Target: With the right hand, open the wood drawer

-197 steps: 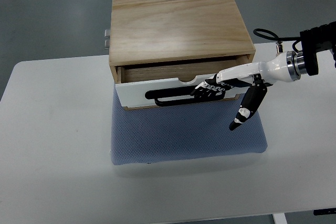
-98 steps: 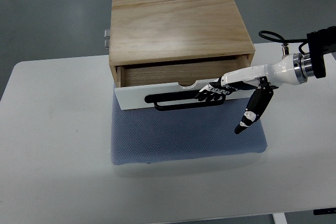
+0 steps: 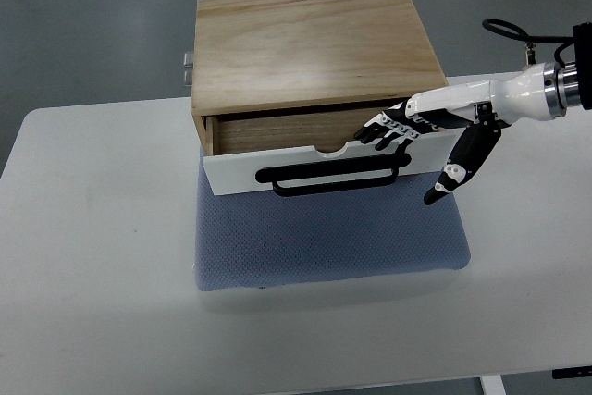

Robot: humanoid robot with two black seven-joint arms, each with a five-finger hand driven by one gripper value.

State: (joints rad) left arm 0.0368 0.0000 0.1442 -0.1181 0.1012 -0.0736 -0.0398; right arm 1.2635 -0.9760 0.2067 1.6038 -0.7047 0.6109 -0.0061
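The right robot hand point(image 3: 412, 131) held nothing, its fingers point(image 3: 384, 130) loosely spread above the partly open drawer point(image 3: 314, 162), whose long black handle point(image 3: 335, 173) ran crosswise just below them.

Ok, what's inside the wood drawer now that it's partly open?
Only a narrow strip of bare wooden interior shows behind the drawer's white front; nothing lies there. The right hand hangs over its right end. The rest stays hidden under the wooden box.

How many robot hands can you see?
1: the right hand comes in from the right edge, its fingers over the top edge of the wooden box's partly open drawer. The left hand is out of view.
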